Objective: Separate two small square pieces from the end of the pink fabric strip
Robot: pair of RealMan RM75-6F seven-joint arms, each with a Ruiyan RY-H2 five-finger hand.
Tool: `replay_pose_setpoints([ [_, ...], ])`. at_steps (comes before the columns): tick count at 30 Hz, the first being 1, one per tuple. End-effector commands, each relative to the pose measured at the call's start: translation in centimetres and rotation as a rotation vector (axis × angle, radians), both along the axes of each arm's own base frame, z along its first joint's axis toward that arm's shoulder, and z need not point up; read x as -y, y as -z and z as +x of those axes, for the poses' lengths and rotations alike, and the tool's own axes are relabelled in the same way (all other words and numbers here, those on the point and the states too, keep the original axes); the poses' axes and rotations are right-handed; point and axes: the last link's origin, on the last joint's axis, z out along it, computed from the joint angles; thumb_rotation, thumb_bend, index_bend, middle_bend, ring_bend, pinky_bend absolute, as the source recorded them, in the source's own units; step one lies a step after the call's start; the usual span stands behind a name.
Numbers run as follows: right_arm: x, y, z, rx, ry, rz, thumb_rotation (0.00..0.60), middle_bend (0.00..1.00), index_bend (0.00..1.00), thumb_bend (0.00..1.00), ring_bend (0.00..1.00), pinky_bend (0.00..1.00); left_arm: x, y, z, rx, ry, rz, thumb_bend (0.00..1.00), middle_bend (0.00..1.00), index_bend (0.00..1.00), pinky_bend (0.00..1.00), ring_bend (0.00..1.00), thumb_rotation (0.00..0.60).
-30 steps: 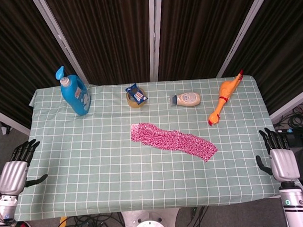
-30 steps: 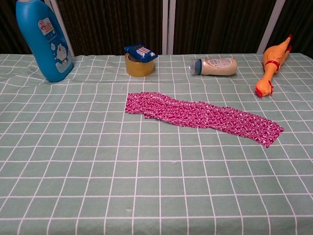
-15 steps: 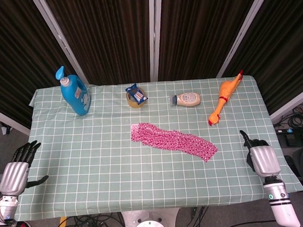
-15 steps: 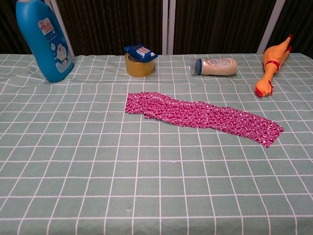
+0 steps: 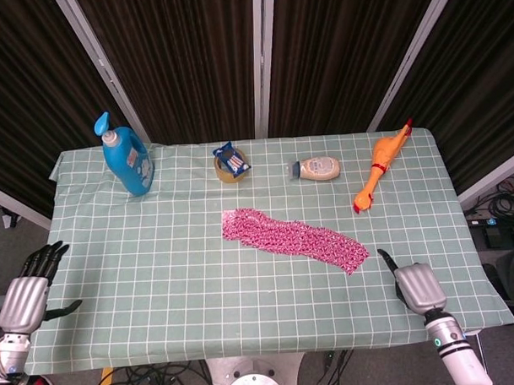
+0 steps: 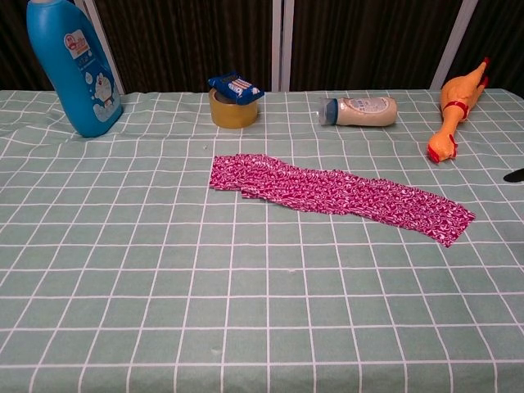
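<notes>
Pink fabric strip (image 5: 294, 239) lies flat and in one piece at the centre of the green checked tablecloth (image 5: 158, 272), running diagonally. Right hand (image 5: 412, 284) is over the cloth, near the strip's right end and clear of it; one dark finger points toward the strip, and whether the rest are curled cannot be told. Left hand (image 5: 28, 289) hangs off the table's left edge, fingers spread, holding nothing. Along the far side: blue detergent bottle (image 5: 126, 156), tape roll (image 5: 229, 168), sauce bottle (image 5: 318, 167), rubber chicken (image 5: 379, 165).
</notes>
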Motion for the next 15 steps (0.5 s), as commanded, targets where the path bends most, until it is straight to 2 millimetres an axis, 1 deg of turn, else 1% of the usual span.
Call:
replay_pose_setpoints([
  [1,-0.1,1.7,0.8,0.045,0.073,0.047,0.6,0.92,0.09,1.0,0.77,0.61,0.0,-0.1,-0.1,0.002,-0.004,0.002,0.09,0.03,0.05,0.1,0.0,0.6],
  [7,1.1,2.8,0.3,0.027,0.136,0.077,0.6,0.92,0.09,1.0,0.77,0.61,0.0,-0.1,-0.4,0.0,-0.009,-0.006,0.09,0.03,0.05,0.1,0.0,0.6],
  [15,2.3,4.0,1.0,0.035,0.145,0.115,0.6,0.92,0.1,1.0,0.77,0.61,-0.2,-0.1,-0.9,0.003,-0.027,-0.017,0.09,0.03,0.05,0.1,0.0,0.6],
])
